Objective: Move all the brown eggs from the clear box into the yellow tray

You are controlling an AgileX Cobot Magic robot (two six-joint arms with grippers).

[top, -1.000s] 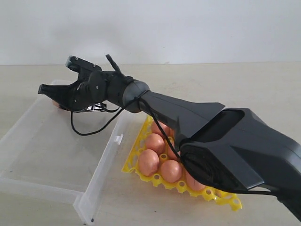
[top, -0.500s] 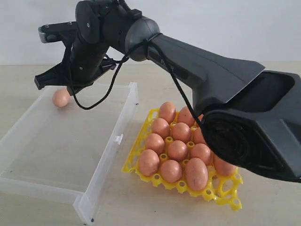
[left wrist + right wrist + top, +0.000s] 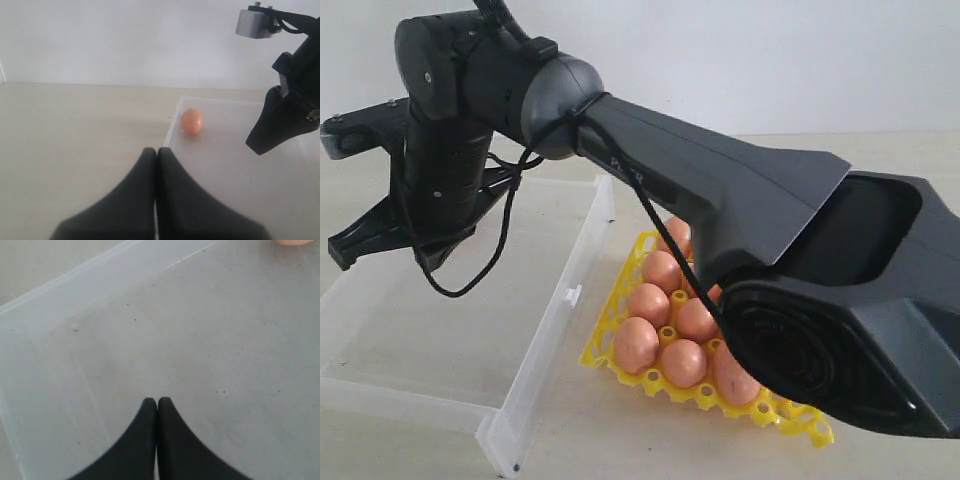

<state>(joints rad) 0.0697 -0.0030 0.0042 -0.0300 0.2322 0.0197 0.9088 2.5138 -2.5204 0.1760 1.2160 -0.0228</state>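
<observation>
One brown egg (image 3: 191, 120) lies alone in a far corner of the clear box (image 3: 556, 304); in the exterior view my right arm hides it. My right gripper (image 3: 338, 254) hangs shut and empty over the box's left side, well clear of that egg, and the right wrist view shows its shut tips (image 3: 157, 400) above the bare box floor (image 3: 200, 315). Only the egg's edge (image 3: 295, 241) shows there. Several brown eggs (image 3: 636, 343) sit in the yellow tray (image 3: 790, 418) right of the box. My left gripper (image 3: 156, 149) is shut and empty just outside the box's rim (image 3: 172, 125).
The right arm's dark body (image 3: 720, 200) stretches over the tray and the box. A loose black cable (image 3: 470, 285) hangs from its wrist. The box's clip tab (image 3: 571, 295) sticks out toward the tray. Bare beige tabletop (image 3: 75, 130) lies beside the box.
The right arm has lifted and swung left and nearer across the box, with its gripper staying empty. The lone egg, visible in the box's far corner before, is now hidden behind the arm.
</observation>
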